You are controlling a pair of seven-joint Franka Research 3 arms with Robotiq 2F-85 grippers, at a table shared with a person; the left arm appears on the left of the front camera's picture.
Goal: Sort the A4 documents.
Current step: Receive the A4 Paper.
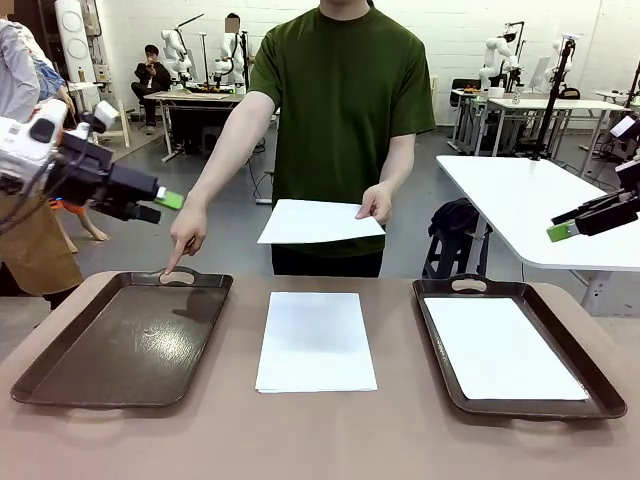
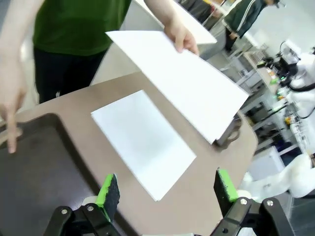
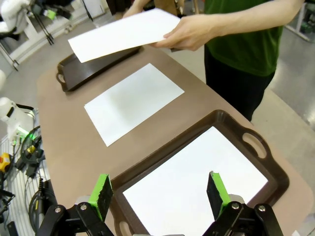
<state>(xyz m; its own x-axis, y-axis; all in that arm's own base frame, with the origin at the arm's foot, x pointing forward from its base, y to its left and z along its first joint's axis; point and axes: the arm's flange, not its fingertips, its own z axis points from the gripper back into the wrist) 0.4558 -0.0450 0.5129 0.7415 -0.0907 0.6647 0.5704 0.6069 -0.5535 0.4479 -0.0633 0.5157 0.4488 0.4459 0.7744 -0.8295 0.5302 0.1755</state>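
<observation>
While the person's pointing hand [image 1: 186, 238] touches the far handle of the empty left tray [image 1: 120, 340], likely marking where paper belongs, the left gripper [image 2: 167, 187] hangs wide open, raised just left of that hand. To its right, the other hand [image 1: 377, 203] holds one sheet [image 1: 318, 222] out flat above the stack [image 1: 316, 342], seemingly offered for taking. Farther right, the right gripper [image 3: 156, 191] hangs open over the right tray [image 1: 437, 345], where a second sheet [image 1: 500, 350] lies.
</observation>
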